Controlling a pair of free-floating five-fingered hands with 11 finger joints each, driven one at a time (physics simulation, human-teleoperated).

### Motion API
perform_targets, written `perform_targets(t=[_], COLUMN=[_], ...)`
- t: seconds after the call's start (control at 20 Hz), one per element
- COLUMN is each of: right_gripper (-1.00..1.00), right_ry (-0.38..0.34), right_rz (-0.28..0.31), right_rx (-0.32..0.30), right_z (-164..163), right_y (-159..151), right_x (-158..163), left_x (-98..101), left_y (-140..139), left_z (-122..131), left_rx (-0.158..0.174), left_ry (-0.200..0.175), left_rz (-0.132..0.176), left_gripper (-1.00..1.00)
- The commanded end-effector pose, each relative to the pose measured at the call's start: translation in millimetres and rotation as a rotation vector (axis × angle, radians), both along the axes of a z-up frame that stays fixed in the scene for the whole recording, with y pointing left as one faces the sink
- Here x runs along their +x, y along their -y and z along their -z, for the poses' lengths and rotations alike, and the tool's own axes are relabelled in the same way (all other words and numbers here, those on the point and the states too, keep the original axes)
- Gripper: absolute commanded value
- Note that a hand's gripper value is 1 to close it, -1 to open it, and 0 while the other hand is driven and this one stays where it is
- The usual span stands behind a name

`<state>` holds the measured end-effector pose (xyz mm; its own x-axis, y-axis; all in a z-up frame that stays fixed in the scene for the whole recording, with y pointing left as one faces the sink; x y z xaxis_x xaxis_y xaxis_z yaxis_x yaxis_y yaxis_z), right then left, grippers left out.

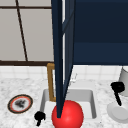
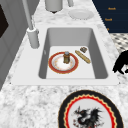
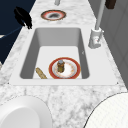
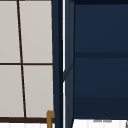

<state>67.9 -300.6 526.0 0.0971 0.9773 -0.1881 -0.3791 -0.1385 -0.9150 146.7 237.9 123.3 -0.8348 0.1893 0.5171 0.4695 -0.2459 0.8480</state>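
The left hand (image 1: 39, 116) hung off the sink's (image 1: 93, 100) front-left corner, fingers curled on nothing, near a dragon-patterned plate (image 1: 20, 103) on the counter — while the right hand (image 1: 117, 88), whose grip I could not tell, hovered above a white plate (image 1: 117, 113).

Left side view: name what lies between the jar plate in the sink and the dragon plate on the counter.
In the left side view, between the red-rimmed plate and the dragon plate: the sink's near wall and rim, then bare marble counter.
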Motion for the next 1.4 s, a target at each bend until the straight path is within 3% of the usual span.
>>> perform_targets(t=[0.0,0.15,0.7,1.1,1.35], right_gripper=[-1.00,-1.00,-1.00,-1.00,-1.00], right_ry=[-0.026,0.036,0.059,0.119,0.141], right_rz=[-0.017,-0.120,-0.314,-0.384,-0.371], right_rx=[0.000,-0.016,0.049,0.071,0.073], right_z=[10,19,33,46,53], right_y=[0,-4,1,-19,-41], right_x=[-5,-1,0,12,37], left_x=[0.0,0.0,0.0,0.0,0.0], left_y=[0,0,0,0,0], left_z=[0,0,0,0,0], left_rx=[0.000,0.000,0.000,0.000,0.000], left_ry=[0.000,0.000,0.000,0.000,0.000], left_rz=[0.000,0.000,0.000,0.000,0.000], left_gripper=[0.00,0.00,0.00,0.00,0.00])
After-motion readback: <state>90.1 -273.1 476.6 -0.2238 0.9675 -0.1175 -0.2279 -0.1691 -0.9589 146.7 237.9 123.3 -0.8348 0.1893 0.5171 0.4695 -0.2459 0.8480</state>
